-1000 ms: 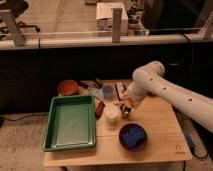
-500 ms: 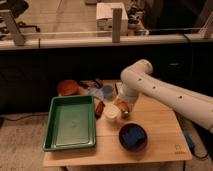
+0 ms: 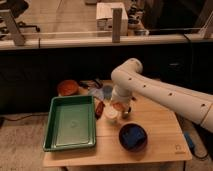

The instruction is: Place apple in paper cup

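Mostly hidden beneath the wrist of the white arm [image 3: 150, 87]: the gripper [image 3: 121, 107], low over the middle of the wooden table [image 3: 160, 144], closed on the apple [image 3: 119, 105], with only an orange-red patch of the fruit showing. Jaws themselves too blurred to separate from the fruit.

Just below and left of the apple: the paper cup [image 3: 110, 114], white and upright on the table. Touching the gripper or not, impossible to tell.

Cut off by the right edge: the far end of the arm. Partly covered by the arm: a pale blue cup [image 3: 106, 91] at the back of the table. Beside it, some small dark items [image 3: 92, 86], too blurred to name. Between tray and paper cup: a dark red oblong thing [image 3: 99, 108], kind unclear.

Counted:
- one apple
- two cups, white and pale blue
- two bowls, a brown-orange bowl [image 3: 67, 87] at the back left and a dark blue bowl [image 3: 122, 141] near the front, right of the tray
- one green tray [image 3: 71, 122] filling the left part of the table
- one arm, one gripper
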Controlling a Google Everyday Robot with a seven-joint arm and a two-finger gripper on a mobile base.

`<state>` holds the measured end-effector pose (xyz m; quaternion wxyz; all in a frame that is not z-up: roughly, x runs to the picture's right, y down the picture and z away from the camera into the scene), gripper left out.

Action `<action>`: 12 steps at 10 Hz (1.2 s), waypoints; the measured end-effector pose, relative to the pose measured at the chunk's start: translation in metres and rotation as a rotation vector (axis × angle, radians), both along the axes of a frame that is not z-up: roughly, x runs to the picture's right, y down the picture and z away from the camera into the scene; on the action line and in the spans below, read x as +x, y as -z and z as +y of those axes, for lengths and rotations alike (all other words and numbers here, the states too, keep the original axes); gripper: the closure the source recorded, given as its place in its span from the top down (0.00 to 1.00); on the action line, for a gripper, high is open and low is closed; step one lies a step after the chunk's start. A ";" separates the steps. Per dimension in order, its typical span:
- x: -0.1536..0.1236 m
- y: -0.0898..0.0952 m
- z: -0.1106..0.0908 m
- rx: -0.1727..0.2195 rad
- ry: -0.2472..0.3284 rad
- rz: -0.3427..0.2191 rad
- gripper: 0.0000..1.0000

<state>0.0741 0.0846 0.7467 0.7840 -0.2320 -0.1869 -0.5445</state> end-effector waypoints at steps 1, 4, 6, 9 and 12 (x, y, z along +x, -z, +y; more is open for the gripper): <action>-0.004 0.000 0.000 -0.003 0.014 -0.002 0.00; -0.013 -0.003 0.001 -0.004 0.032 0.004 0.25; -0.015 -0.005 0.001 -0.003 0.036 0.007 0.47; -0.016 -0.006 0.001 -0.002 0.038 0.012 0.76; -0.017 -0.008 -0.001 -0.002 0.037 0.014 0.80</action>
